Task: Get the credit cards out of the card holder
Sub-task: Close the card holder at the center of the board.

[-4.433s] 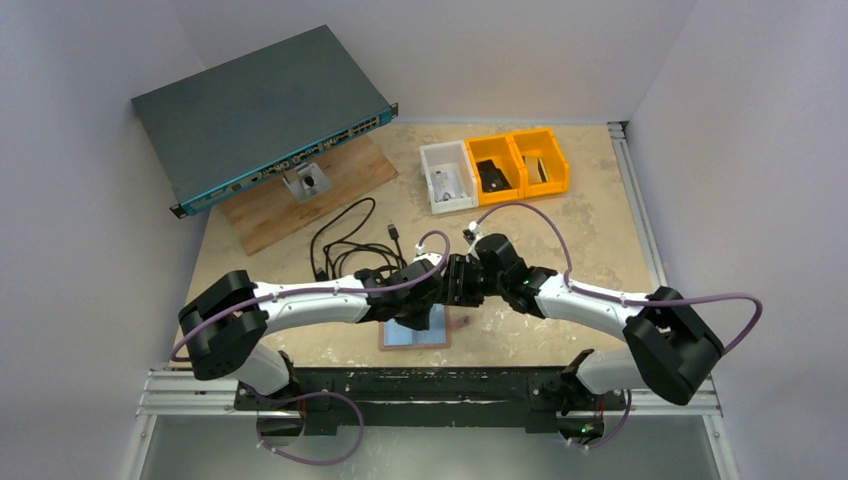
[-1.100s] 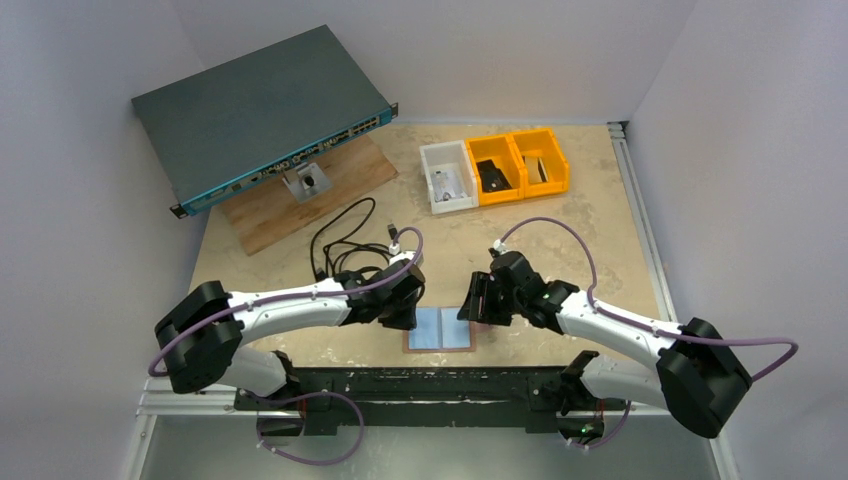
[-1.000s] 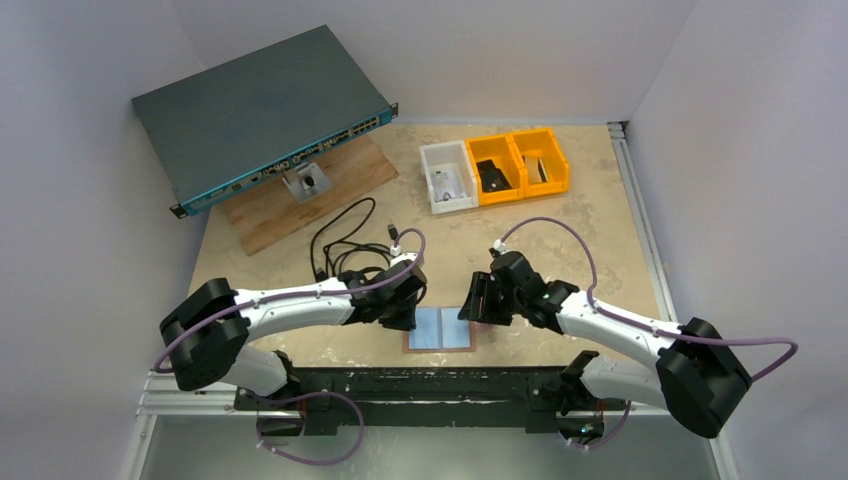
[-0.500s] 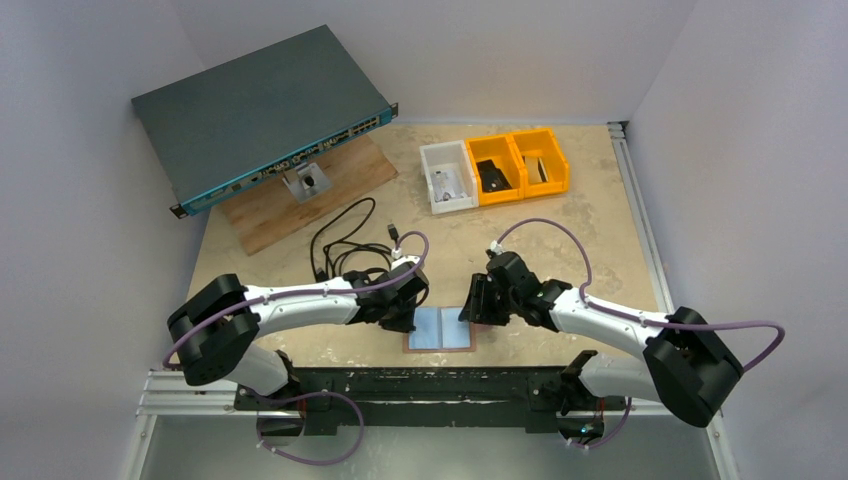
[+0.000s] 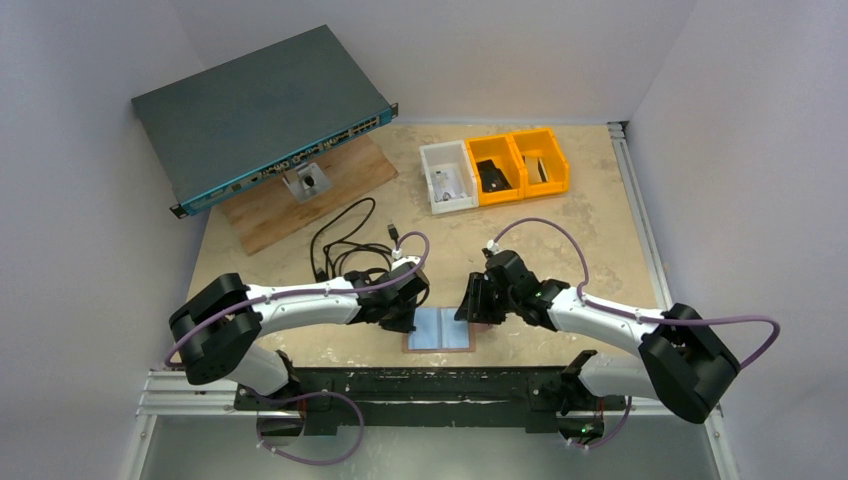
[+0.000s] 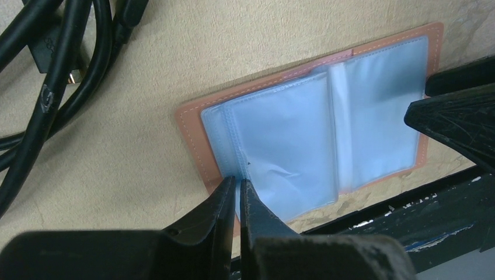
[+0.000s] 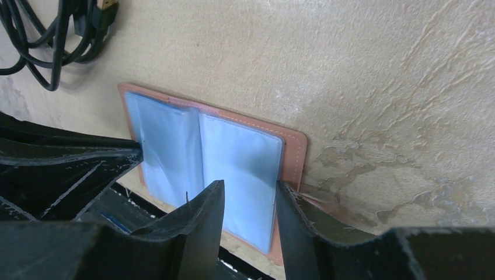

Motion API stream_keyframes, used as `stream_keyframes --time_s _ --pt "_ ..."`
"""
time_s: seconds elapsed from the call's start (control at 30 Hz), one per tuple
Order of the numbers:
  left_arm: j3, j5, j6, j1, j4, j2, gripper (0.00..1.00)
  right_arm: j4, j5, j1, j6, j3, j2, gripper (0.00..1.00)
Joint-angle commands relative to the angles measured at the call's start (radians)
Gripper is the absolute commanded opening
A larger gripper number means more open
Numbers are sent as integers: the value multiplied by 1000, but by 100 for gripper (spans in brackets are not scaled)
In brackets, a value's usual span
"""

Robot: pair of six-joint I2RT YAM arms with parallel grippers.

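Note:
The card holder (image 5: 440, 328) lies open and flat near the table's front edge, its pink-brown rim (image 6: 192, 137) framing pale blue clear pockets. My left gripper (image 6: 238, 181) is at its left edge (image 5: 408, 318), jaws pressed together on the edge of the left clear pocket. My right gripper (image 7: 250, 185) stands open over the right pocket (image 5: 472, 310), one finger above the pocket and the other at the rim (image 7: 295, 151). The credit cards are hidden; no separate card shows in the pockets.
A tangle of black cable (image 5: 350, 250) lies just behind the left gripper. Further back are a network switch (image 5: 260, 110) on a wooden board (image 5: 300, 195), a white bin (image 5: 447, 177) and orange bins (image 5: 520, 162). The black front rail (image 5: 420, 385) runs just below the holder.
The right gripper has edged left onto the holder's right side and its jaws have narrowed. The left gripper's jaws have closed at the holder's left edge. The holder has not moved.

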Motion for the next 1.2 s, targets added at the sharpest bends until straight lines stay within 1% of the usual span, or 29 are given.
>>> stream_keyframes --time_s 0.0,0.1,0.2,0.43,0.7,0.77,0.93,1.17 --pt "22 8 7 -5 25 3 7 15 -4 6 1 -9 8 37" --pt "23 7 7 -5 25 2 6 -13 27 6 -4 -3 1 38" --pt "22 9 7 -5 27 4 6 10 -1 7 -6 -6 7 38" --pt "19 11 5 -5 28 5 5 83 -73 33 5 3 49 30" --pt "15 15 4 -5 33 9 4 113 -100 58 17 40 65 22" --pt "14 15 4 -5 33 9 4 114 -109 58 21 48 58 21" --pt "11 15 3 -6 35 10 4 174 -159 58 37 61 63 22" --pt "5 8 2 -5 31 -5 4 163 -162 58 33 71 54 23"
